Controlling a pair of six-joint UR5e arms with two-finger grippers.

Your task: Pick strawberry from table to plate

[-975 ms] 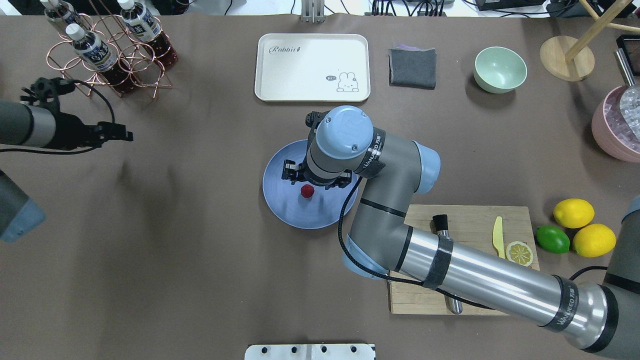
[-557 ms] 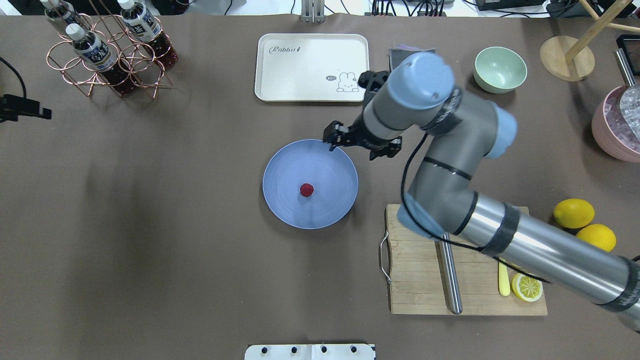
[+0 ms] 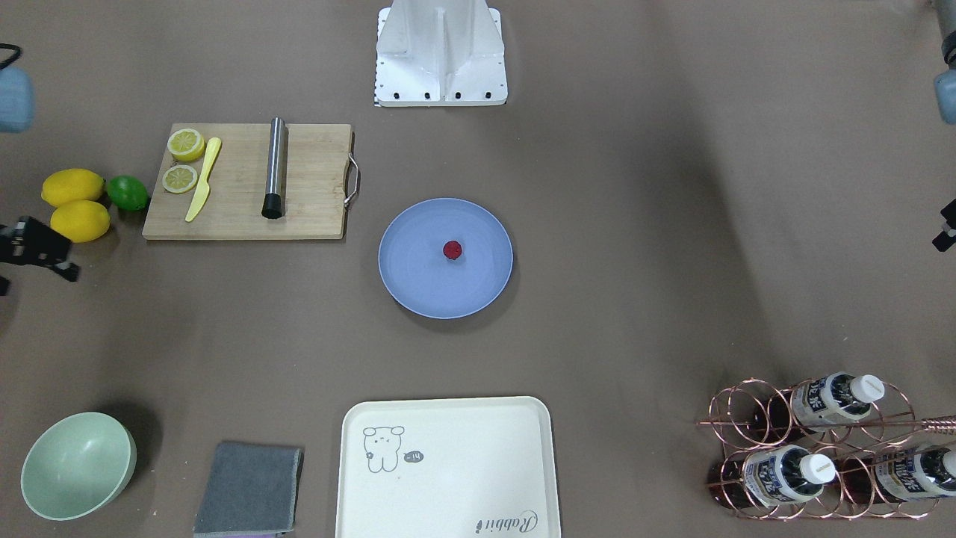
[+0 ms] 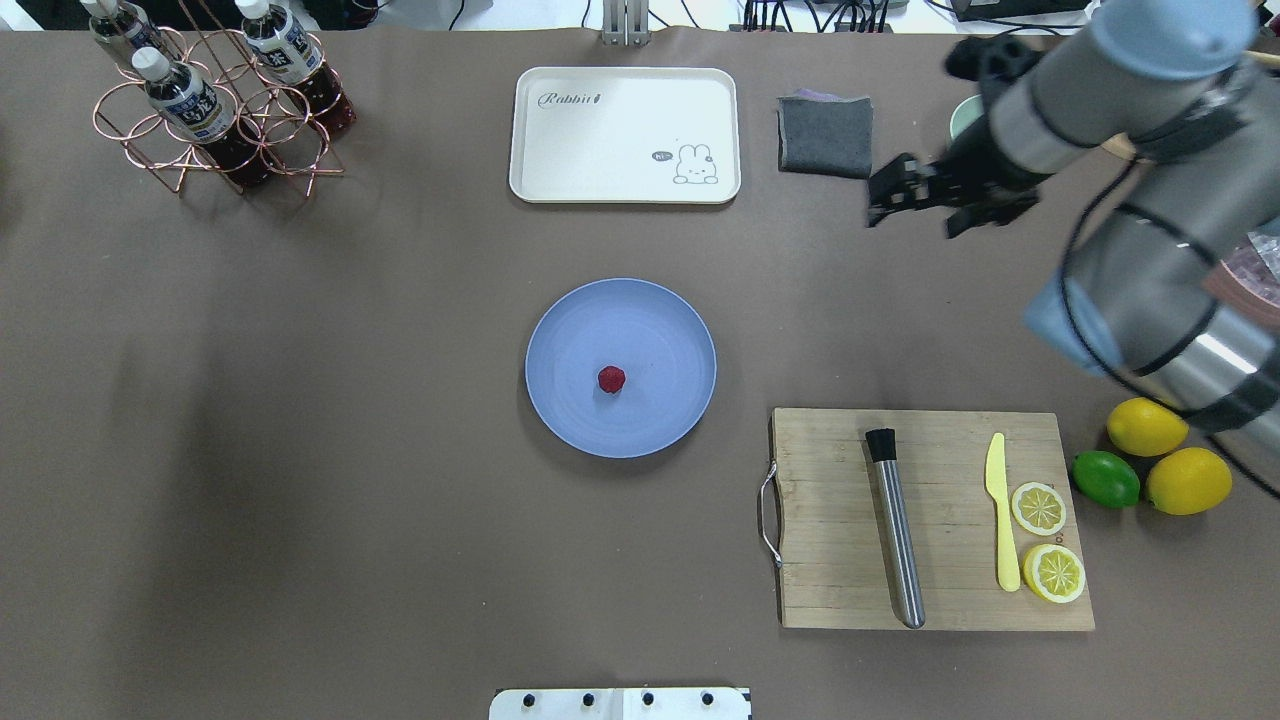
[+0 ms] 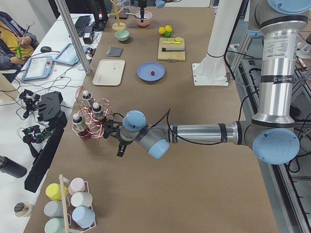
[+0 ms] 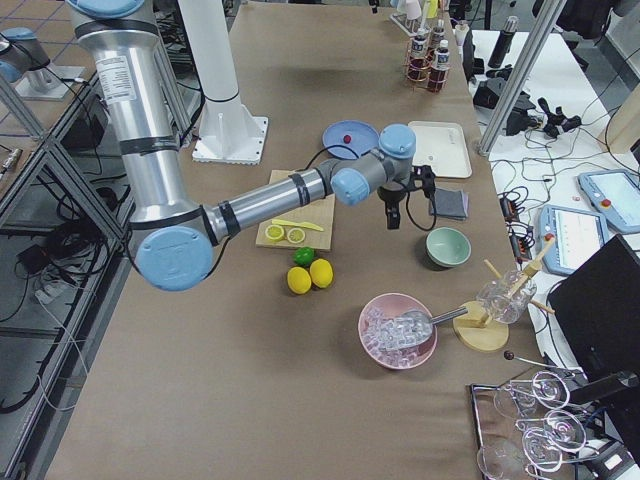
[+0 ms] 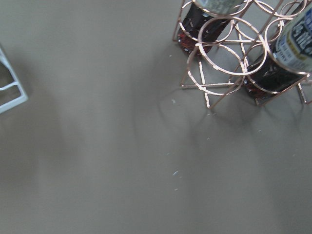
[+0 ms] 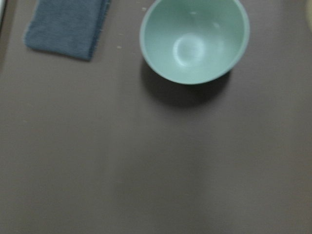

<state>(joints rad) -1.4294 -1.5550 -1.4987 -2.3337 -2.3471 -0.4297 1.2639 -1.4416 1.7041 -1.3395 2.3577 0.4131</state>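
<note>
Strawberry (image 4: 611, 379) — resting at plate (image 4: 570, 340) centre, so delivery looks done | right gripper (image 4: 925, 205): jaws apart, empty, well clear of plate, likely leaving it undisturbed | left gripper (image 5: 115, 141) — far from plate, idle; jaws open

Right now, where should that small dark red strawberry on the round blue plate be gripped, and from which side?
Probably from straight above, pinching across the widest middle of the small dark red strawberry. It is roundish and sits alone near the centre of the round blue plate, whose raised rim would likely hinder a low sideways approach.
</note>
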